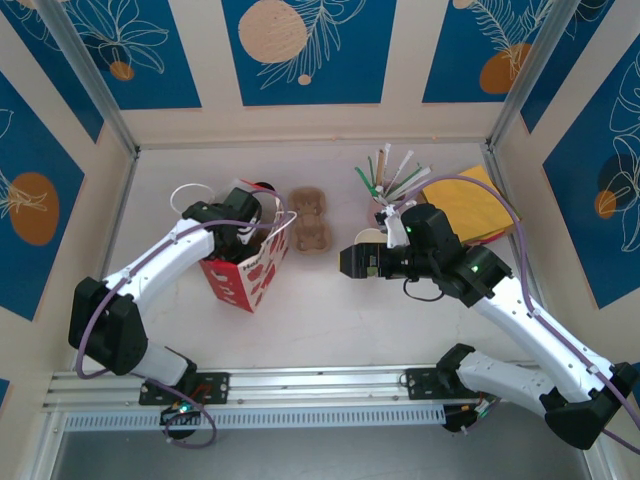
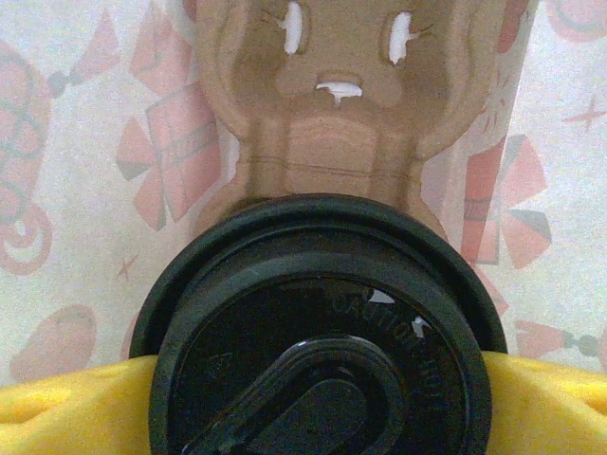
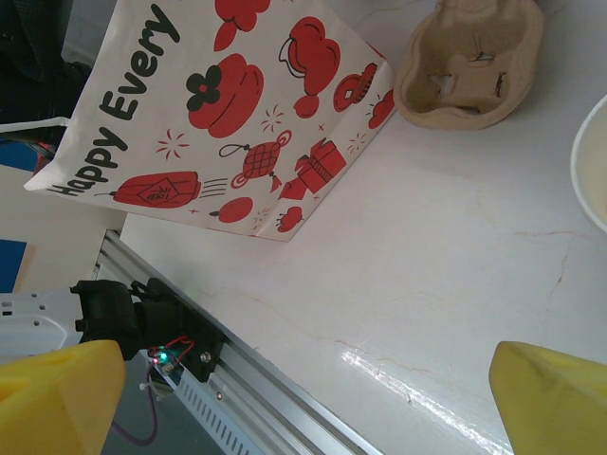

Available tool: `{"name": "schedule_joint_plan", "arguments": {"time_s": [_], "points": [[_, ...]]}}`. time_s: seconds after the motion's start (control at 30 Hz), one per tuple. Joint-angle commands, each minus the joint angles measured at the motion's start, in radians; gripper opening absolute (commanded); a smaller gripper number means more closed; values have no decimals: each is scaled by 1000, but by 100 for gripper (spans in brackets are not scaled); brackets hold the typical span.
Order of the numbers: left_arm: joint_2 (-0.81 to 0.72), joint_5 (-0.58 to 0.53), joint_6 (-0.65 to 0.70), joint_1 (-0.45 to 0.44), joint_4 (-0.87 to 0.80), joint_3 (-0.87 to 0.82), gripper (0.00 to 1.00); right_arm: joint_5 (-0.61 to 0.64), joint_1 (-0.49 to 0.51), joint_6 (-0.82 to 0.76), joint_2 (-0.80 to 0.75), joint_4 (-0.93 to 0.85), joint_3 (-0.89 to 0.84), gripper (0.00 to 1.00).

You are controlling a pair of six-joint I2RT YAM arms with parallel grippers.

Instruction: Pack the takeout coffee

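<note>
L jaws (image 2: 318,408) are standing wide, straddling the coffee cup (image 2: 322,322). Its black lid is sitting right btwn the two yellow fingers (image 2: 57,408), one at each side of the rim. The lid edge is overlapping both fingers, so can't tell if they're pressing the cup or hanging just off it. No spare room is showing sideways btwn lid and fingers. The cup is sitting down inside the paper bag (image 1: 245,270), w/ the L arm reaching in thru the open top. Just ahead of the L jaws, past the lid's far edge, a cardboard cup tray (image 2: 327,114) is lying against the bag's printed paper. The lid rim is overlapping the tray's near end; can't tell if they're touching. Printed paper is showing on both sides ahead of the jaws, so it's tight in there.

R jaws (image 3: 303,408) are hanging wide open w/ nothing btwn them, over bare counter (image 3: 427,265). Plenty of open surface is lying directly ahead of them. Further ahead, off to one side, the bag is standing on the counter. To the other side a second cup tray (image 3: 469,66) is lying just beside the bag's bottom corner; can't tell if touching. A pale round rim (image 3: 596,161) is poking in at that same side, too cropped to ID. Lower ahead of the R jaws, the metal rail (image 3: 275,398) is running along the counter's near edge, marking where the open surface stops.
</note>
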Motion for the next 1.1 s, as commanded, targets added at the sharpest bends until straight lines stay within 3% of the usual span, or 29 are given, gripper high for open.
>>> {"name": "schedule_joint_plan", "arguments": {"time_s": [0.0,0.97,1.07], "points": [[81,13,-15,17,-7,-90,89,2,-6,10,-13,-10,-16,99],[68,13,-15,17,-18,-82,90,6,-7,15,-17,-10,-14,99],[68,17,-13,17,-18,-83,94,4,-7,15,-14,-9,-13,99]]}}
